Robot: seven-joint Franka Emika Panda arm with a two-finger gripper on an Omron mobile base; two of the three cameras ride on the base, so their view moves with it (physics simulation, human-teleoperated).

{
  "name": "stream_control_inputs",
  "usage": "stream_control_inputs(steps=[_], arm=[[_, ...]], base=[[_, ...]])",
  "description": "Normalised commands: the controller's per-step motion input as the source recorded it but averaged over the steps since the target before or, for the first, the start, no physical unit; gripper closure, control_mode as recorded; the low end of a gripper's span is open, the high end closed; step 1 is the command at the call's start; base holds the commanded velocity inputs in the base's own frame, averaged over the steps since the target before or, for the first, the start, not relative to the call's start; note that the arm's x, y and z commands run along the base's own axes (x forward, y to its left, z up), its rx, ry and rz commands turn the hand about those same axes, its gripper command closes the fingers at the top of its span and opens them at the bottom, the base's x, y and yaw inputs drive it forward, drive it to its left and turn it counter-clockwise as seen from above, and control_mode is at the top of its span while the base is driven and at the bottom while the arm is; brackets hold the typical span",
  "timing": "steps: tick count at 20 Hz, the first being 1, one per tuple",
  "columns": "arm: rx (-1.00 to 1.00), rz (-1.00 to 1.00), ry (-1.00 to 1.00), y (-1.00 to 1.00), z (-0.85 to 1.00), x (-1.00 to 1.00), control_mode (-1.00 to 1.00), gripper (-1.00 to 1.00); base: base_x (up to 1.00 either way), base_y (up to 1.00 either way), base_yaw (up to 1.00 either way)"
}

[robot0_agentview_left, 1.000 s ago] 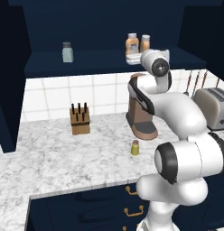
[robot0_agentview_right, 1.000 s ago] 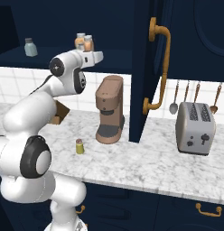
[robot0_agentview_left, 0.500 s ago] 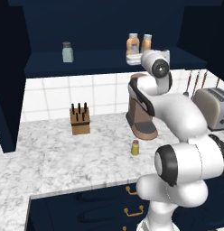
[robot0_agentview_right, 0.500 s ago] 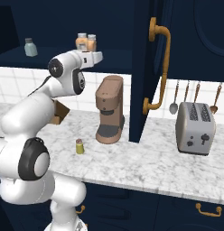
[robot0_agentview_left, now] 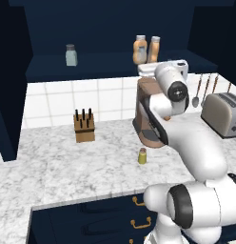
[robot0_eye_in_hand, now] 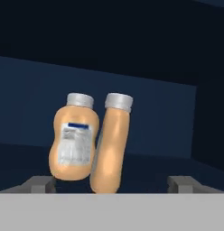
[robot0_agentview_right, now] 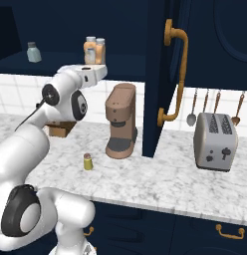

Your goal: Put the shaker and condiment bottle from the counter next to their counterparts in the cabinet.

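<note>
Leaning between wide-spread jaws – condiment bottle [robot0_eye_in_hand: 111,144] against its bulbous counterpart [robot0_eye_in_hand: 73,143]

A yellow-green shaker [robot0_agentview_left: 142,156] sits mid-frame on white-grey marbled counter [robot0_agentview_left: 58,167]. At upper centre, two orange bottles [robot0_eye_in_hand: 111,144], grey-capped, against navy cabinet [robot0_agentview_left: 105,33]; one has a pale label.

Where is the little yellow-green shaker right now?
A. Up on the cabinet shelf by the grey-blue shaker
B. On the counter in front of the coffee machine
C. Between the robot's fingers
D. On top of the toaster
B: the yellow-green shaker stands alone on the marble counter, just in front of the brown coffee machine.
</note>
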Motion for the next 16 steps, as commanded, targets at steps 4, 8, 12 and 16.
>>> stream_control_inputs(steps=[4,8,12,16], arm=[[0.13,0.00,0.06,0.00,0.00,-0.69,-1.00,-1.00],[0.31,0.00,0.28,0.00,0.06,-0.59,-1.00,-1.00],[0.29,0.01,0.41,0.00,0.00,-0.69,-1.00,-1.00],[0.14,0.02,0.41,0.00,0.00,-0.65,-1.00,-1.00]], base=[[0.00,0.00,0.00],[0.00,0.00,0.00],[0.00,0.00,0.00],[0.00,0.00,0.00]])
